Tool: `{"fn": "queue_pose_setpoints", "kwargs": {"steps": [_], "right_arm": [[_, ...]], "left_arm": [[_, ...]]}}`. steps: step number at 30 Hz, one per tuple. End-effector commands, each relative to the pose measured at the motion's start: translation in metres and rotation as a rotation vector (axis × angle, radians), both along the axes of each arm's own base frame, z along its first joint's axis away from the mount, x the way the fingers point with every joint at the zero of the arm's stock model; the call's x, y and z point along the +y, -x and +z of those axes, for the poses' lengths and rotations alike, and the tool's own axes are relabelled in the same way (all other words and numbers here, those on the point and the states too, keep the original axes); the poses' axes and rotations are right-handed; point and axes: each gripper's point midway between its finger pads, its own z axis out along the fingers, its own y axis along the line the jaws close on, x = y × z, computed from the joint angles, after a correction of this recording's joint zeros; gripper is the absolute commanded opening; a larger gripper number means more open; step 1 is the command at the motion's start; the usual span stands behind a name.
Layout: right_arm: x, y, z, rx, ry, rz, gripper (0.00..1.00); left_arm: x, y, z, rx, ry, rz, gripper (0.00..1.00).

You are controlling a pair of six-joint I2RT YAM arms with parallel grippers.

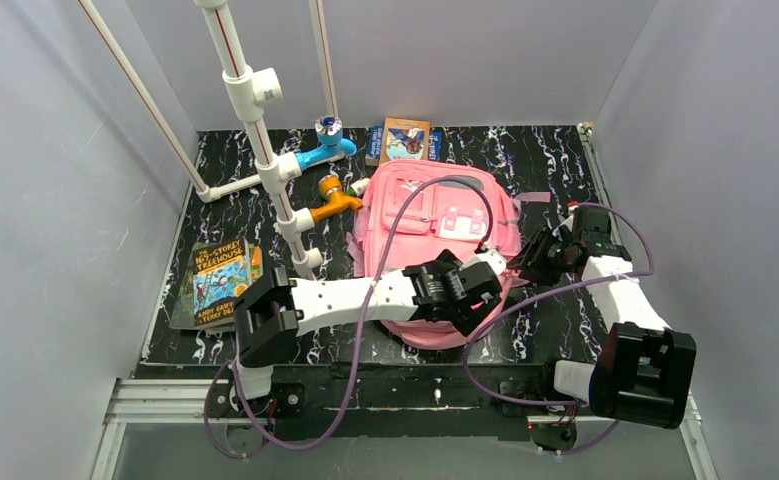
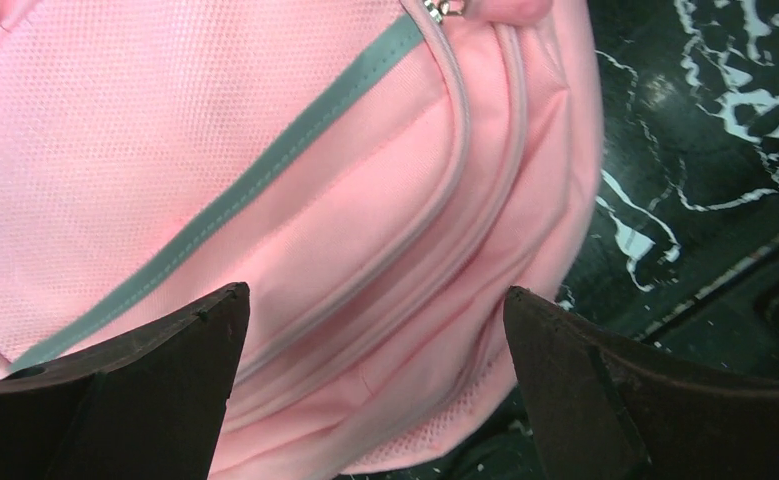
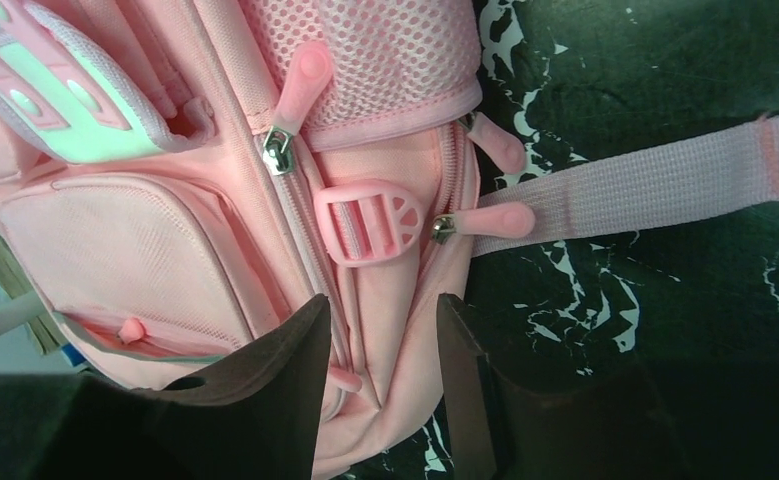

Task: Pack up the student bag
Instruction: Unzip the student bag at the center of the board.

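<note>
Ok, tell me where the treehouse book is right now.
In the top view, the treehouse book lies on the table's left side, well left of the student bag, by the foot of the white pipe frame.

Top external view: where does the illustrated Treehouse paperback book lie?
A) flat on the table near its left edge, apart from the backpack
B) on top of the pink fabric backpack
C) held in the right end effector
A: the illustrated Treehouse paperback book lies flat on the black marbled table near its left edge, with bare tabletop between it and the pink fabric backpack.
</note>
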Motion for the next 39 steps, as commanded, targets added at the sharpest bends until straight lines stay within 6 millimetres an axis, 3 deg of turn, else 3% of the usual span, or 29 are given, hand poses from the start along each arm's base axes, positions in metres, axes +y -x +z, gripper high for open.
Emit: {"fn": "queue_pose_setpoints", "kwargs": {"steps": [1,9,12,13,17,20,26,32,39], "right_arm": [[-0.016,0.004,-0.004,-0.004,0.099,-0.024,0.52],[-0.021,-0.003,-0.012,-0.014,0.096,-0.102,0.51],[-0.013,-0.006,-0.015,-0.012,0.051,-0.087,0.51],[-0.013,-0.005,-0.017,-0.004,0.048,-0.087,0.51],[-0.014,-0.007,-0.017,0.000,0.055,-0.084,0.50],[-0.016,-0.010,-0.013,-0.006,0.063,-0.088,0.50],[-0.025,-0.019,-0.010,-0.031,0.092,-0.111,0.54],[-0.004,-0.030,-0.013,0.003,-0.097,-0.187,0.52],[-0.011,-0.052,-0.009,-0.044,-0.215,-0.295,0.52]], "left_arm": [[0.003,-0.026,0.010,-0.119,-0.070,0.029,0.98],[-0.009,-0.048,-0.012,-0.195,-0.135,0.035,0.97],[-0.009,-0.057,-0.017,-0.249,-0.152,0.047,0.91],[-0.010,-0.059,-0.018,-0.263,-0.152,0.046,0.82],[-0.010,-0.061,-0.006,-0.282,-0.127,0.066,0.29],[-0.013,-0.057,0.008,-0.250,-0.066,0.057,0.02],[-0.018,-0.042,0.025,-0.122,0.060,0.046,0.00],[-0.016,-0.039,0.032,-0.080,0.113,0.057,0.00],[-0.018,-0.034,0.038,-0.059,0.150,0.047,0.00]]}}
